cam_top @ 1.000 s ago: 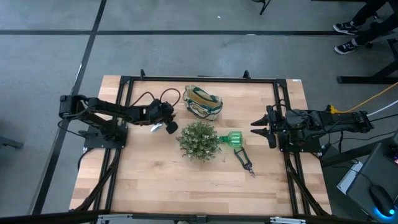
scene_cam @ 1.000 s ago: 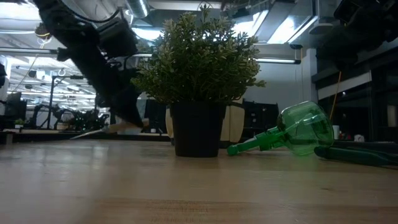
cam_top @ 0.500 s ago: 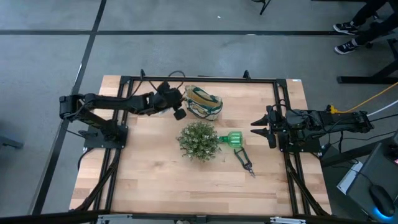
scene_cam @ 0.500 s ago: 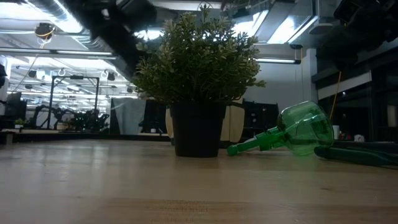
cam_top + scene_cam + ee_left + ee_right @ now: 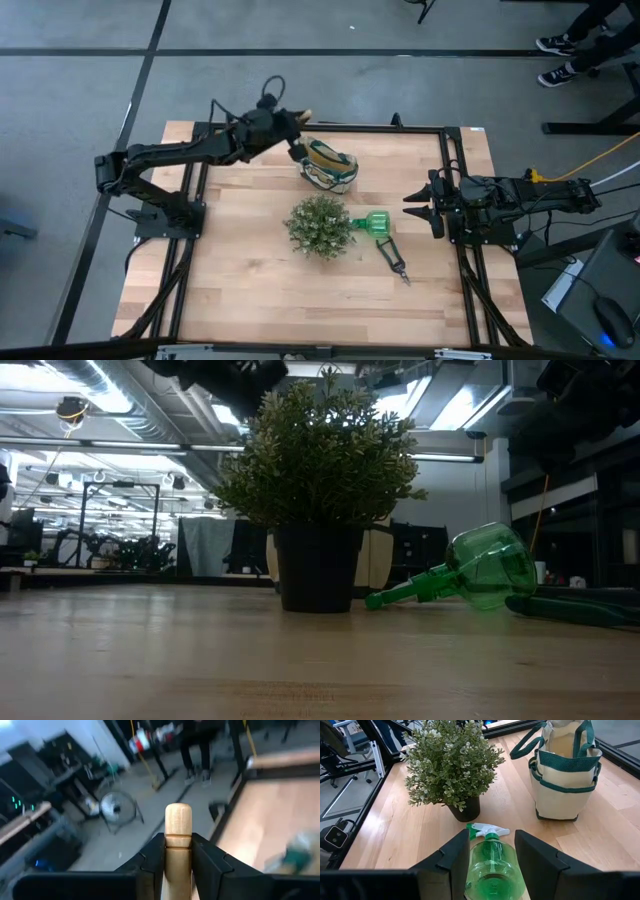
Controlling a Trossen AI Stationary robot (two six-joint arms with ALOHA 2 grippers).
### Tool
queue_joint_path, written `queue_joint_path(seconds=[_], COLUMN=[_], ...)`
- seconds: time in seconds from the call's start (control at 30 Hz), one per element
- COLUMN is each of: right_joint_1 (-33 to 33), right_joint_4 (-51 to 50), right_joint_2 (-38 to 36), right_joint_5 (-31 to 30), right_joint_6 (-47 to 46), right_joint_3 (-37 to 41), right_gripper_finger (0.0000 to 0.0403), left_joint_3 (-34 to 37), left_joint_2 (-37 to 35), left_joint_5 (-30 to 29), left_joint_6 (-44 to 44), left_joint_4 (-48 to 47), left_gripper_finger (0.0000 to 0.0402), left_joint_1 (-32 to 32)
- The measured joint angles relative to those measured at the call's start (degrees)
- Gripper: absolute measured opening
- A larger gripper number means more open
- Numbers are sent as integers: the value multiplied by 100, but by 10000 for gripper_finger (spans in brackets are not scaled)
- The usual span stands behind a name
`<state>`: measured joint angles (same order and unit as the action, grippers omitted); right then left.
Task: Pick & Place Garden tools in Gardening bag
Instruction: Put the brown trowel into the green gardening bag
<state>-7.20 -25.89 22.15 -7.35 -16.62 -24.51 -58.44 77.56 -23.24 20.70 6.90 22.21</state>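
Note:
My left gripper (image 5: 297,122) is raised over the table's far edge, just left of the cream gardening bag with green trim (image 5: 328,165). It is shut on the trowel's wooden handle (image 5: 178,822); the blade is hidden. The bag stands upright on its base and also shows in the right wrist view (image 5: 565,775). The green plastic spray bottle (image 5: 375,223) lies on its side right of the plant. The dark pruning shears (image 5: 396,260) lie flat near it. My right gripper (image 5: 415,205) is open and empty at the table's right, its fingers level, facing the bottle (image 5: 492,867). My left gripper pinches the trowel's pale wooden handle (image 5: 178,855) between its two fingers. The handle runs along the fingers, and its rounded free end (image 5: 178,812) sticks out past their tips. The tool is lifted clear of the table; the gripper hides its blade.
A round bushy potted plant (image 5: 320,225) stands mid-table between the bag and the near half, and fills the low view (image 5: 320,470). A black frame rail (image 5: 320,127) runs along the table's far edge. A person's legs (image 5: 575,45) show beyond the far right corner.
My left gripper has risen from the table beside the plant and swung toward the far edge, up next to the bag. It has carried the trowel, which lay low by the table a second ago and is now lifted clear. The gripper has turned as it rose.

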Motion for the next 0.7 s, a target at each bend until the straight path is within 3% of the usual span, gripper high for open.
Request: queue_joint_path(seconds=[0.3,0.7], right_joint_1=[1,1], right_joint_4=[0,0], right_joint_2=[0,1], right_joint_5=[0,0], right_joint_6=[0,-1], right_joint_3=[0,0], right_gripper_finger=[160,160], left_joint_3=[-352,-371], left_joint_2=[0,0], left_joint_5=[646,1310], left_joint_6=[-108,-1260], left_joint_4=[1217,2564], left_gripper_finger=[73,72], left_joint_1=[50,36])
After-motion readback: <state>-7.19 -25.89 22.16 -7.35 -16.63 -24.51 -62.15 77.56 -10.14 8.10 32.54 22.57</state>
